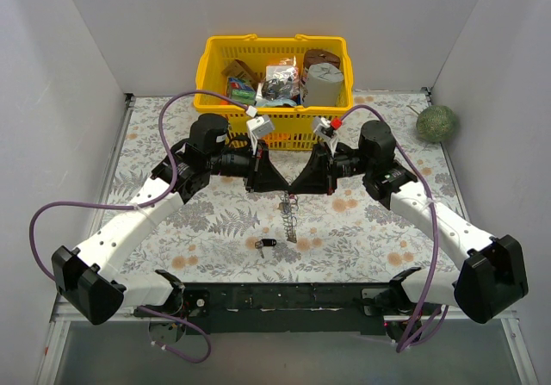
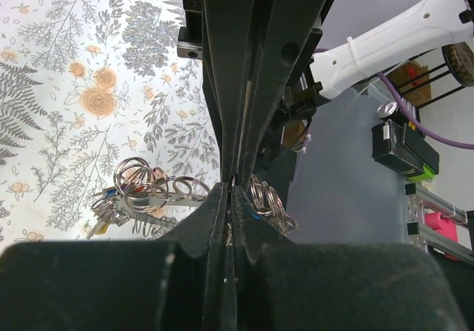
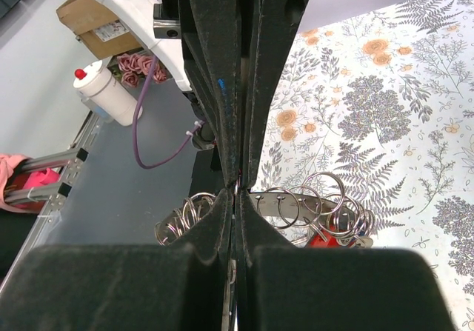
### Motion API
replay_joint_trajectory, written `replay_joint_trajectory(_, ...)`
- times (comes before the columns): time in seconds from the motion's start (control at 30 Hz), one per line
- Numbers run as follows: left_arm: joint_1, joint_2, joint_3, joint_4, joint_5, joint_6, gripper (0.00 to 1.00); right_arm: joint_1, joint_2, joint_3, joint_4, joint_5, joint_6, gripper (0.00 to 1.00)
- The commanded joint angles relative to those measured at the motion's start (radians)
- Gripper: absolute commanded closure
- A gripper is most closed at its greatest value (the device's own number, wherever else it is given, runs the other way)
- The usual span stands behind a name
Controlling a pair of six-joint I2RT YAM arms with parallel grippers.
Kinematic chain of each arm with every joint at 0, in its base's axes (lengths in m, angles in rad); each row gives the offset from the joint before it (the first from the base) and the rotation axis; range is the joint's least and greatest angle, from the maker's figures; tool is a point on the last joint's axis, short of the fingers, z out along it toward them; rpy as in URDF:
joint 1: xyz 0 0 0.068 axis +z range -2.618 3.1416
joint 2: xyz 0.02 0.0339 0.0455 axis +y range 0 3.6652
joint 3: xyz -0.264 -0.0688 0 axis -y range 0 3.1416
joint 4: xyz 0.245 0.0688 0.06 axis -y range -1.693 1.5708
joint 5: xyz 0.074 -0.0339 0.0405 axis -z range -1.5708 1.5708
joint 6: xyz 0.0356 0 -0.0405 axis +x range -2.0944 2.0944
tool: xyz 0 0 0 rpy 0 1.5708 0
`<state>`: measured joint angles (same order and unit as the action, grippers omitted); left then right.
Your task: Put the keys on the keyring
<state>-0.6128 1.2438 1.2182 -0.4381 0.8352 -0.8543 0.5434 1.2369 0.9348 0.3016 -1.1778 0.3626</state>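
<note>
left gripper (image 2: 231, 186) and right gripper (image 3: 237, 190) clamp the keyring (image 1: 290, 217), pinched spot hidden; black key (image 1: 267, 245) lies near.

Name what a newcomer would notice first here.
The left tool and right tool meet mid-scene, pinched shut on a dangling keyring of silver loops. A black-headed key lies loose just below it in the top view. A full yellow basket sits at the far edge.
</note>
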Motion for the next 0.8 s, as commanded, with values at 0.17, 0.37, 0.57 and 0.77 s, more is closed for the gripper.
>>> replay_joint_trajectory(0.17,0.012,0.000,0.004,-0.079,-0.195,0.052,1.00,0.004,-0.025,0.025,0.151,-0.089,0.053,0.91)
replay_joint_trajectory(0.37,0.012,-0.073,-0.071,0.053,-0.220,0.014,1.00,0.006,-0.056,0.027,0.153,-0.030,0.036,0.52)
replay_joint_trajectory(0.57,0.012,-0.150,-0.126,0.133,-0.257,0.017,1.00,-0.003,-0.122,0.030,0.108,0.059,-0.028,0.22)
replay_joint_trajectory(0.77,0.012,-0.236,-0.195,0.206,-0.263,0.075,1.00,-0.029,-0.174,0.021,0.076,0.127,-0.062,0.16)
